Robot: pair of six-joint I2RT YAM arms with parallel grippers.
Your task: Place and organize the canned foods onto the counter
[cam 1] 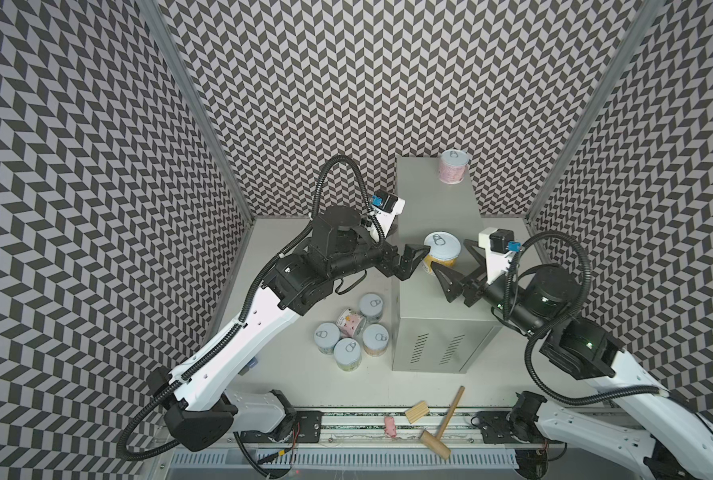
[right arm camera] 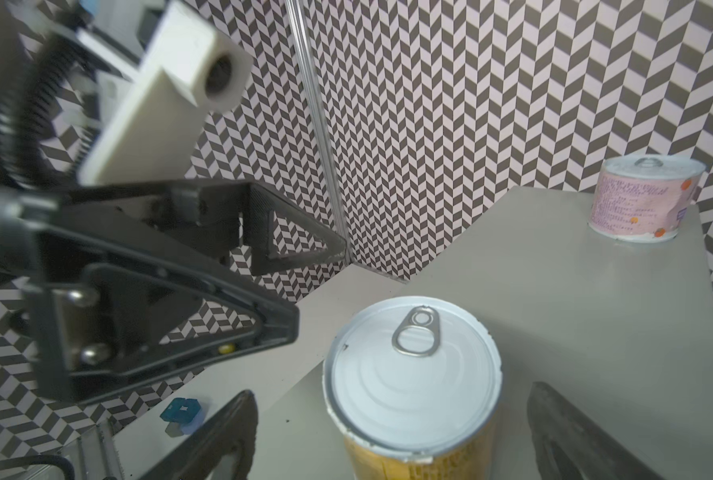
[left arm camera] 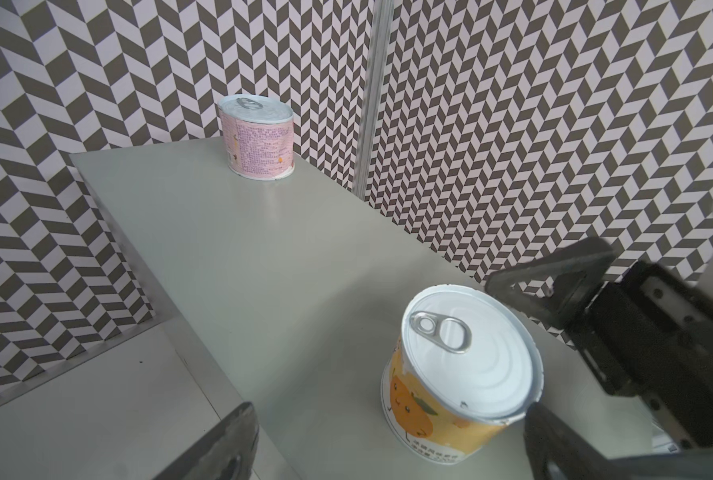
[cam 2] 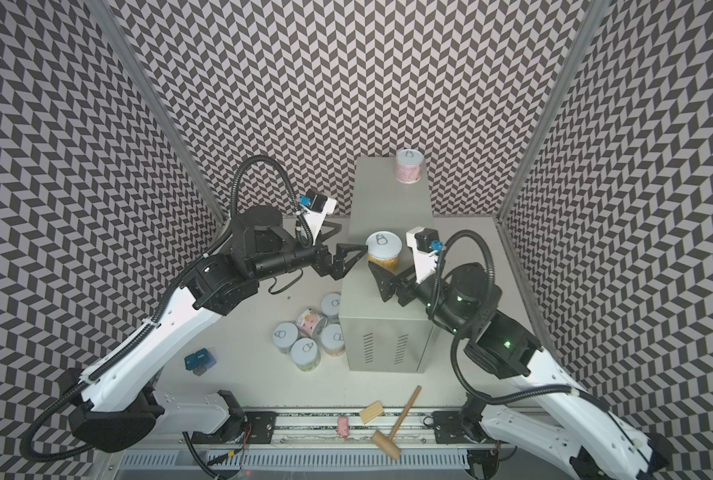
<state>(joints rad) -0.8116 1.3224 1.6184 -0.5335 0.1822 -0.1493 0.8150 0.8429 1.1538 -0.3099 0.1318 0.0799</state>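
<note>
Standing on the counter (cam 1: 429, 199), the yellow can (cam 1: 442, 249) sits free inside your wide-open right gripper (cam 1: 450, 257). Your left gripper (cam 2: 352, 237), open too, seemingly holds nothing

walls (cam 1: 346, 75): black-and-white chevron, three sides | corner posts (cam 1: 195, 108): aluminium | tabletop (cam 1: 325, 386): plain white | light: even

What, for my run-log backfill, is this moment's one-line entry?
right gripper open around yellow can | left gripper open beside it | counter: yellow can, pink can | tabletop: five cans
</note>
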